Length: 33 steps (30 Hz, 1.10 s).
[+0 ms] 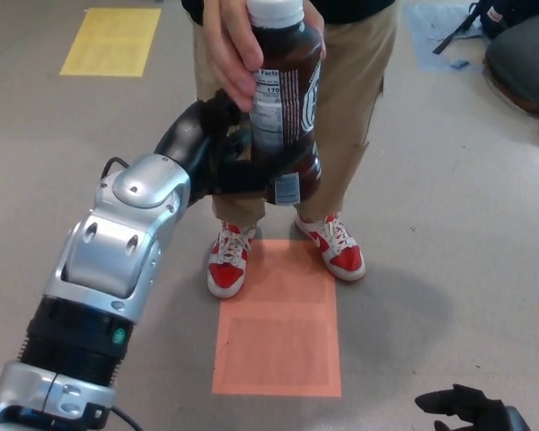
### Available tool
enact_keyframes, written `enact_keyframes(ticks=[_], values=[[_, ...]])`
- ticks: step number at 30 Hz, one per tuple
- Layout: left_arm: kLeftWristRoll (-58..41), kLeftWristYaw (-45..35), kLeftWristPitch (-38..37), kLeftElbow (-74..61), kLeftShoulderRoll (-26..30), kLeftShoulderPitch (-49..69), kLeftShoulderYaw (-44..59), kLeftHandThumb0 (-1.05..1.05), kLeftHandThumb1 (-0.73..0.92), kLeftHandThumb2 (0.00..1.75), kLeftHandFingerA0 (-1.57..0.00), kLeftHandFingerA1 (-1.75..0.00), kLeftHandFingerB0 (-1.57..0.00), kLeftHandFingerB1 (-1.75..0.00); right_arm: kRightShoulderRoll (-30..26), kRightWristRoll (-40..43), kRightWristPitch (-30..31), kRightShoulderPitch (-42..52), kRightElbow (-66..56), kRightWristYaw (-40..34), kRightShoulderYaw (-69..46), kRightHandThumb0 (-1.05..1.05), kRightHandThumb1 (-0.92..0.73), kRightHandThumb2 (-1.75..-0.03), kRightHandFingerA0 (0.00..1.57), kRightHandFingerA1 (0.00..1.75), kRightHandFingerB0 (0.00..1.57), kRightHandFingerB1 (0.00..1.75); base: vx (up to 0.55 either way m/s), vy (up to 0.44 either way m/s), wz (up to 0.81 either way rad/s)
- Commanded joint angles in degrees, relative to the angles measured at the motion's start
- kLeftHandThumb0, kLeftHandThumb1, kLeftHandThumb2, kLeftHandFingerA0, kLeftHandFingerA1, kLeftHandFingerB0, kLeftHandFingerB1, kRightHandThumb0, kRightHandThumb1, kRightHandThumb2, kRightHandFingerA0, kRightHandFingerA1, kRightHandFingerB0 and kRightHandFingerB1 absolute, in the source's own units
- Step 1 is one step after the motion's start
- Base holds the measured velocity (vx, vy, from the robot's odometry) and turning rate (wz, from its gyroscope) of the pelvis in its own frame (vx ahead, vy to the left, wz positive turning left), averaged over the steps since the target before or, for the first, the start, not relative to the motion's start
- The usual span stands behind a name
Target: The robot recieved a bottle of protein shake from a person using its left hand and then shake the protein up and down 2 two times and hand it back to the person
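A brown protein shake bottle [290, 85] with a white cap [276, 11] is held up in front of a standing person. My left hand [223, 160] reaches out from the silver forearm, its black fingers wrapped around the bottle's lower part. The person's hand [229, 54] grips the same bottle higher up, just below the cap. The bottle leans slightly, with its base to the right. My right hand [467, 409] shows only partly at the bottom right edge, low and away from the bottle.
The person stands close ahead in tan trousers and red shoes [229, 260]. An orange floor marker [277, 332] lies below the shoes and a yellow marker [110, 40] at the far left. A dark bag [521, 54] sits at the top right.
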Motion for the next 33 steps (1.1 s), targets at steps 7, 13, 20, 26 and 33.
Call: enact_keyframes(ticks=[7, 13, 20, 26, 33], values=[[-0.4, -6.4, -4.3, -6.7, 6.6, 10.3, 0.4, -0.85, 0.59, 0.59, 0.00, 0.00, 0.00, 0.00, -0.4, 0.3, -0.5, 0.4, 0.1, -1.1, 0.6, -0.21, -0.73, -0.63, 0.97, 0.53, 0.89, 0.53, 0.00, 0.000, 0.00], [5.1, -6.5, -13.4, -11.6, 14.6, 21.5, -2.1, -0.90, 0.52, 0.92, 0.00, 0.00, 0.00, 0.00, 0.0, 0.1, -1.1, 0.6, 0.5, -0.6, 1.0, -0.17, -0.73, -0.64, 0.96, 0.53, 0.88, 0.54, 0.00, 0.000, 0.00], [13.8, -0.7, -23.4, -10.2, 21.7, 32.1, -6.5, -0.85, 0.54, 0.97, -0.05, -0.30, -0.05, -0.13, 0.0, -0.9, -1.2, 0.8, 0.3, -1.1, 2.6, -0.14, -0.75, -0.63, 0.93, 0.53, 0.87, 0.54, 0.00, 0.000, 0.00], [21.6, 10.4, -32.3, -1.9, 22.6, 36.7, -9.9, -0.85, 0.71, 0.63, -0.29, -0.34, -0.13, -0.25, 0.0, -1.9, -1.1, -0.1, 0.5, -1.8, 3.9, -0.17, -0.75, -0.64, 0.92, 0.54, 0.86, 0.53, 0.00, 0.000, 0.00], [27.8, 24.4, -40.2, 14.5, 22.6, 36.9, -13.5, -0.80, 0.70, 0.62, -0.47, -0.37, -0.24, -0.29, 0.6, -2.0, -0.6, -1.4, 0.4, -1.2, 4.6, -0.12, -0.73, -0.65, 0.88, 0.52, 0.84, 0.53, 0.00, 0.000, 0.00]])
